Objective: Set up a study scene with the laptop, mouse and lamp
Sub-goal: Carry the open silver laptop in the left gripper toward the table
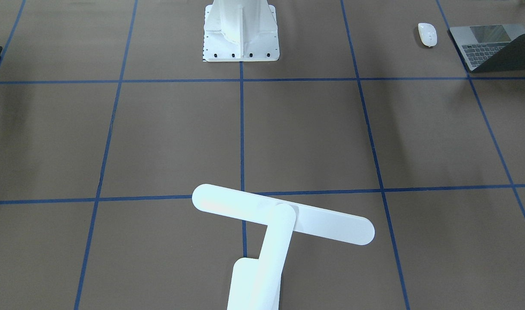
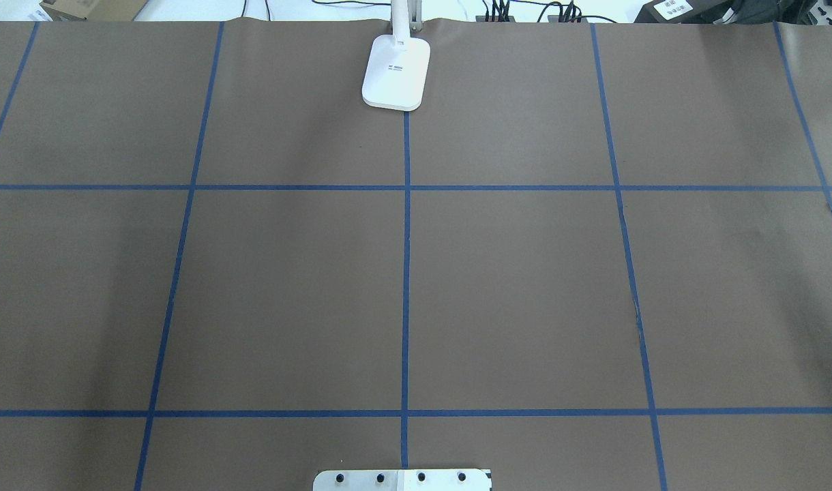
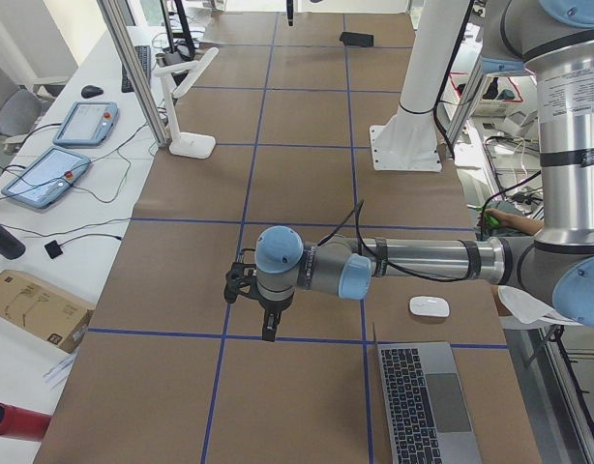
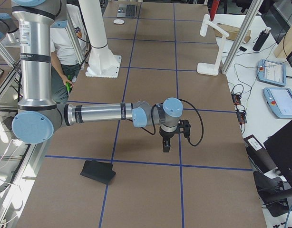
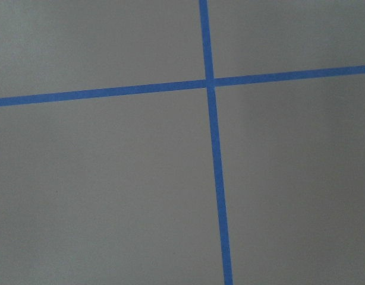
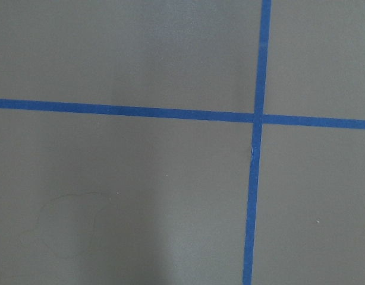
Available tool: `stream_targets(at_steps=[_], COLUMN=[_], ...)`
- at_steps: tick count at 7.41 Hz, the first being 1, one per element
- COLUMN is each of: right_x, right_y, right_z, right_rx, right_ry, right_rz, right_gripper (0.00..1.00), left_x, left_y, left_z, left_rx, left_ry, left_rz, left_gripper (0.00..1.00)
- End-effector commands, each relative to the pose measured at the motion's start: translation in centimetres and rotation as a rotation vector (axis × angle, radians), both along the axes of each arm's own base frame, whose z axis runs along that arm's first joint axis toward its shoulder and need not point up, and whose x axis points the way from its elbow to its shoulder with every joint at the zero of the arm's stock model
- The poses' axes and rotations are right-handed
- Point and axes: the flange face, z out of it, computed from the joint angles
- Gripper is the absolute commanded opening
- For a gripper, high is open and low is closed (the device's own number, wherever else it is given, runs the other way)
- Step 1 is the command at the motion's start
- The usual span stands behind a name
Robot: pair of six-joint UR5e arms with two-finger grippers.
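table (image 2: 525, 273): lying under brown paper, being cut into squares by blue tape (image 2: 406, 273).
laptop (image 1: 490, 45): sitting open at the robot's left end, close to the robot-side edge, keyboard and trackpad showing.
mouse (image 1: 427, 34): resting just beside the laptop, on the side toward the pedestal (image 1: 241, 30) — near it, not touching.
lamp (image 1: 284, 219): standing at the far edge on the centre tape line, straight across from the pedestal, with the bar head stretching sideways across that line, well apart from laptop and mouse.
left gripper (image 3: 269, 327): hanging fingers-down over the left half, high above the table, out toward the table's middle from the laptop. Showing only in the side view, the fingers wide apart.
right gripper (image 4: 166, 145): hanging fingers-down over the right half, near a tape crossing. Likewise showing only from the side — fingers' spacing impossible to tell.
mouse pad (image 4: 97, 172): lying at the right end, near the robot-side edge, one edge looking lifted.
wrist views: showing only brown paper and one tape crossing each.
person (image 4: 60, 52): standing off the table on the robot's side, partly hidden by the right arm's upright column.
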Motion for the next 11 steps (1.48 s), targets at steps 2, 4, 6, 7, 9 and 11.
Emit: stream_targets(at_steps=[2, 4, 6, 7, 9, 11], right_x=[0.3, 0.3, 0.3, 0.3, 0.1, 0.0], right_y=[0.9, 0.7, 0.6, 0.7, 0.4, 0.8], right_z=[0.1, 0.2, -1.0, -1.7, -1.3, -2.6], right_rx=[0.002, 0.005, 0.027, 0.04, 0.036, 0.062], right_ry=[-0.001, 0.005, -0.007, -0.007, -0.007, -0.038], right_rz=[0.003, 0.002, 0.003, 0.003, -0.001, -0.011], right_gripper=[0.99, 0.99, 0.99, 0.99, 0.99, 0.99], left_x=[0.1, 0.1, 0.2, 0.1, 0.0, 0.0], left_y=[0.8, 0.7, 0.4, 0.6, 1.6, 1.6], left_z=[0.3, -1.4, -4.6, -5.1, -4.6, -3.8], left_rx=[0.018, 0.025, 0.077, 0.088, 0.073, 0.06], left_ry=[0.011, 0.019, 0.026, 0.029, 0.029, 0.014], left_rz=[0.009, -0.008, -0.01, -0.012, -0.013, -0.014], left_gripper=[1.0, 1.0, 0.99, 0.99, 1.0, 1.0])
